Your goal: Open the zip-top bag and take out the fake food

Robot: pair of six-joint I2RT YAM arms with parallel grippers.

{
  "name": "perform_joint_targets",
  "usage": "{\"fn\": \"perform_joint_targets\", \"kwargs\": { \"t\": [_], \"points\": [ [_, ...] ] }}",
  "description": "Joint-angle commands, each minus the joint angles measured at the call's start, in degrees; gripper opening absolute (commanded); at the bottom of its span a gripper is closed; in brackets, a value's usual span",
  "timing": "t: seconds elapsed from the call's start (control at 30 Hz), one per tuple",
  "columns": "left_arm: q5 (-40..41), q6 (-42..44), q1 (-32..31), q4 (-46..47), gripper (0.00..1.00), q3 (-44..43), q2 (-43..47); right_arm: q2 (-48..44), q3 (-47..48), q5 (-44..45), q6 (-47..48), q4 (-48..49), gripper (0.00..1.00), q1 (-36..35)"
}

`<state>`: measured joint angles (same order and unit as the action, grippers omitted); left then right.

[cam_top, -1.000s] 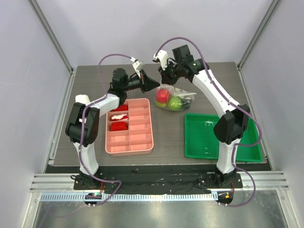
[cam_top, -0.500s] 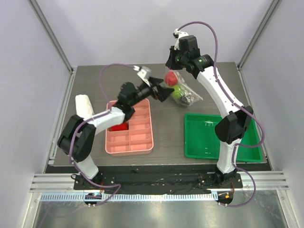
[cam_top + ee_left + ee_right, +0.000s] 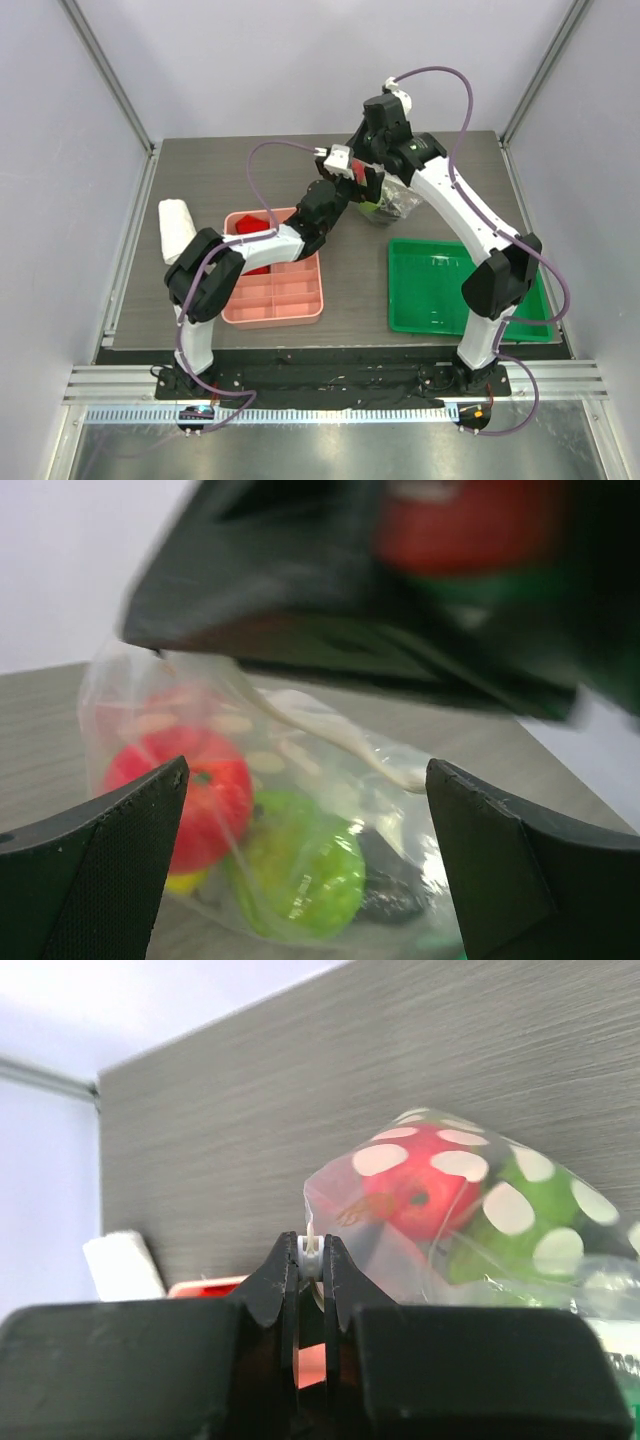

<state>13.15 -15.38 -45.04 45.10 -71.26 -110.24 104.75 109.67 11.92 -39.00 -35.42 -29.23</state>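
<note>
Right end effector (image 3: 311, 1245) clamped on an edge of the bag (image 3: 470, 1210); left end effector (image 3: 307, 770) spread wide, facing the fruit (image 3: 300, 870) inside.

The zip-top bag (image 3: 470, 1210) is seen as thin, clear, glossy, crinkled plastic printed with opaque white dots. The fake food (image 3: 215, 800) is rendered in smooth, shiny plastic. The counter (image 3: 300, 1110) is finished in matt grey wood grain.
</note>
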Motion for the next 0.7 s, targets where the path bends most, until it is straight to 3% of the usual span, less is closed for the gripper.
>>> {"fn": "perform_joint_targets", "kwargs": {
  "t": [0.0, 0.17, 0.23, 0.4, 0.43, 0.5, 0.53, 0.57, 0.63, 0.67],
  "points": [
    [7.34, 3.42, 0.3, 1.83, 0.98, -4.58, -1.12, -5.34, -1.03, 4.95, -7.83, 5.45, 0.02, 0.14],
    [6.63, 0.71, 0.56, 0.69, 0.91, -7.22, -1.3, -6.48, -2.79, 7.41, -11.09, 5.1, 0.02, -0.03],
    [4.97, -0.44, 0.56, 1.21, 1.0, -6.7, -0.77, -6.92, -3.58, 10.13, -12.84, 4.83, 0.02, 0.05],
    [7.07, -2.19, 0.65, 1.22, 0.97, -8.27, -3.05, -9.03, -6.3, 11.8, -16.45, 5.35, 0.02, -0.47],
    [6.02, -2.11, 0.74, 0.78, 0.79, -9.41, -3.32, -9.73, -8.4, 11.72, -18.11, 6.23, 0.02, -0.56],
    [5.05, -2.72, 0.83, -0.01, 0.6, -9.77, -3.76, -10.53, -9.47, 11.54, -17.87, 8.17, 0.02, -0.56],
    [4.09, -2.82, 1.0, -0.19, 0.39, -9.25, -3.5, -10.79, -9.38, 12.94, -17.34, 8.0, 0.04, -0.47],
    [1.03, -3.08, 1.79, -0.89, 0.23, -8.9, -3.15, -10.88, -9.38, 13.12, -16.12, 8.17, 0.1, -0.21],
    [-1.88, -4.74, 2.84, -1.94, 0.01, -7.67, -1.65, -11.15, -9.03, 10.69, -14.01, 9.31, 0.21, 1.98],
    [-4.59, -5.62, 3.72, -2.03, 0.0, -7.4, -1.3, -11.23, -9.03, 3.88, -8.86, 12.45, 0.35, 3.21]
  ]
}}
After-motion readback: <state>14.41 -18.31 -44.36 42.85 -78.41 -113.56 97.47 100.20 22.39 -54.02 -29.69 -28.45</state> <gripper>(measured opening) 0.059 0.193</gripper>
